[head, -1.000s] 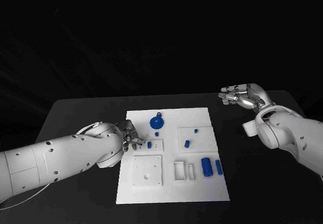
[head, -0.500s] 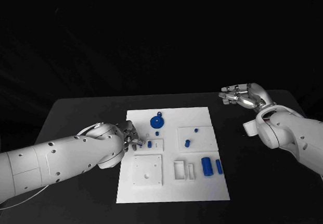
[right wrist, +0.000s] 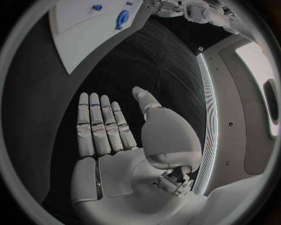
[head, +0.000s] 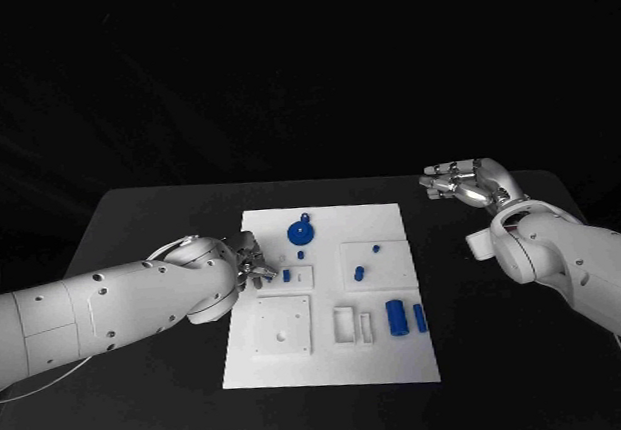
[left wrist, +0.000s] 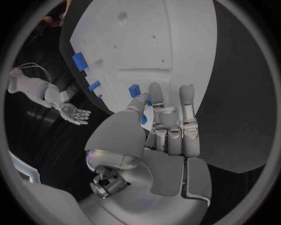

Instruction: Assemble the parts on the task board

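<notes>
The white task board (head: 337, 358) lies mid-table. My left hand (head: 247, 270) is at its left edge, and its thumb tip is next to a small blue part (head: 286, 275) that stands on the board. In the left wrist view the same part (left wrist: 135, 90) shows beside the thumb tip of that hand (left wrist: 166, 131). A round blue part (head: 301, 236) lies near the board's far edge. Two short blue pegs (head: 357, 272) sit on a square block, and two longer blue pieces (head: 397, 317) lie toward the front right. My right hand (head: 462, 183) hovers off the board at the back right, empty, with its fingers straight (right wrist: 102, 126).
A white square block (head: 283, 329) with holes and narrow white slots (head: 345, 328) take up the board's near half. Black table surface (head: 154, 237) surrounds the board on all sides. The right forearm (head: 546, 257) stretches along the table's right side.
</notes>
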Controlling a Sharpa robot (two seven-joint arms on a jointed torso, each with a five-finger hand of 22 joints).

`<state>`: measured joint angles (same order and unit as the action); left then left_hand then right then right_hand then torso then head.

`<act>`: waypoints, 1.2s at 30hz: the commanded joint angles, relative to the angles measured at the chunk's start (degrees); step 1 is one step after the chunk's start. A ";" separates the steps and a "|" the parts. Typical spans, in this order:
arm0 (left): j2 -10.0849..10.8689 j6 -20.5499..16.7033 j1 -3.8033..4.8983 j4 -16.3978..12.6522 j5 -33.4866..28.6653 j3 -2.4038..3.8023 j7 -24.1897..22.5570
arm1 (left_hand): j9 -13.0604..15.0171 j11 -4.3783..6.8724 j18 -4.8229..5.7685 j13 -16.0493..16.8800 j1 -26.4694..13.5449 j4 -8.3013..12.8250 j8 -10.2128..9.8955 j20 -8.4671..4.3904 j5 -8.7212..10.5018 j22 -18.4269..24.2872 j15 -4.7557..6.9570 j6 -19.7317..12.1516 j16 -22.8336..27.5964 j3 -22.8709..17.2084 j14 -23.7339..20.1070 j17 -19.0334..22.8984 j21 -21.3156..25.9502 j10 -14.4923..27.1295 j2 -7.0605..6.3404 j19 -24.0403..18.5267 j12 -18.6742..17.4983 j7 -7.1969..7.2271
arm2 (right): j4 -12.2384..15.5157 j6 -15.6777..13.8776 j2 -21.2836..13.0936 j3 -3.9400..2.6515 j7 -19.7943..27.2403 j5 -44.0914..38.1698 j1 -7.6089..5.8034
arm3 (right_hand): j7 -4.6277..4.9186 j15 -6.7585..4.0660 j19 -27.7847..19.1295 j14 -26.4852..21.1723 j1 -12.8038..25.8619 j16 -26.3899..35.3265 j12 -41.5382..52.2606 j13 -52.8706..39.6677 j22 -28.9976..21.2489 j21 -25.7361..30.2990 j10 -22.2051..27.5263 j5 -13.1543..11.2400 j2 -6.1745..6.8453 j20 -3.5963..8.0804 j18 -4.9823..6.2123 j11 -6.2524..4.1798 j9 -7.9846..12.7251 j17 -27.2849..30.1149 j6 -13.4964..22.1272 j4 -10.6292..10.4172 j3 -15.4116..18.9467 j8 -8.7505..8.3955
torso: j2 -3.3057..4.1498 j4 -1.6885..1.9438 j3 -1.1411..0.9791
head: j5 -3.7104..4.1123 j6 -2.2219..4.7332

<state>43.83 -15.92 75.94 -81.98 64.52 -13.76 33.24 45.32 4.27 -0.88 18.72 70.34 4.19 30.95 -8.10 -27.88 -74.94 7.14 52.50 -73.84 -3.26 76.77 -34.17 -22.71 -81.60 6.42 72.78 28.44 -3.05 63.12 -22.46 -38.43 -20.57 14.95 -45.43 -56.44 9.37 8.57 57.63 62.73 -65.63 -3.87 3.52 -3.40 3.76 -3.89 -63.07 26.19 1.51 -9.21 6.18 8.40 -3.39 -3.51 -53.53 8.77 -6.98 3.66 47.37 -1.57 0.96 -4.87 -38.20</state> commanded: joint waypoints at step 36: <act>0.31 2.82 -0.23 0.03 0.87 -0.04 0.61 | 1.03 -0.05 0.09 0.12 0.37 0.68 0.10 -0.08 -0.46 -1.01 -0.06 4.24 0.54 -0.25 0.30 -0.37 -0.33 -0.44 0.05 0.44 -0.21 3.83 | 0.04 0.78 -0.04 -0.02 0.72 -0.46 0.15 | 0.01 0.02 -0.32 -0.43 0.28 0.37 -0.18 0.08 -0.07 0.08 0.32 0.42 -0.46 0.07 1.09 -0.14 0.01 0.08 0.15 -0.37 0.06 -0.26 | 0.00 -0.01 -0.01 | -0.44 -0.25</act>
<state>44.16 -14.26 75.85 -82.15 65.11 -13.70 33.45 46.33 4.26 -0.88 18.76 70.34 4.20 30.90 -8.09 -28.12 -74.91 7.14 52.52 -73.55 -3.27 76.76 -34.51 -22.71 -81.59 6.42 72.78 28.44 -3.05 63.08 -22.41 -38.47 -20.57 15.00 -45.45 -56.34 9.36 8.57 57.63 62.73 -65.63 -3.87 3.52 -3.40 3.76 -3.89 -63.07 26.41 1.51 -9.21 6.18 8.40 -3.40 -3.50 -53.53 8.77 -6.98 3.66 47.36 -1.56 0.96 -5.31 -38.41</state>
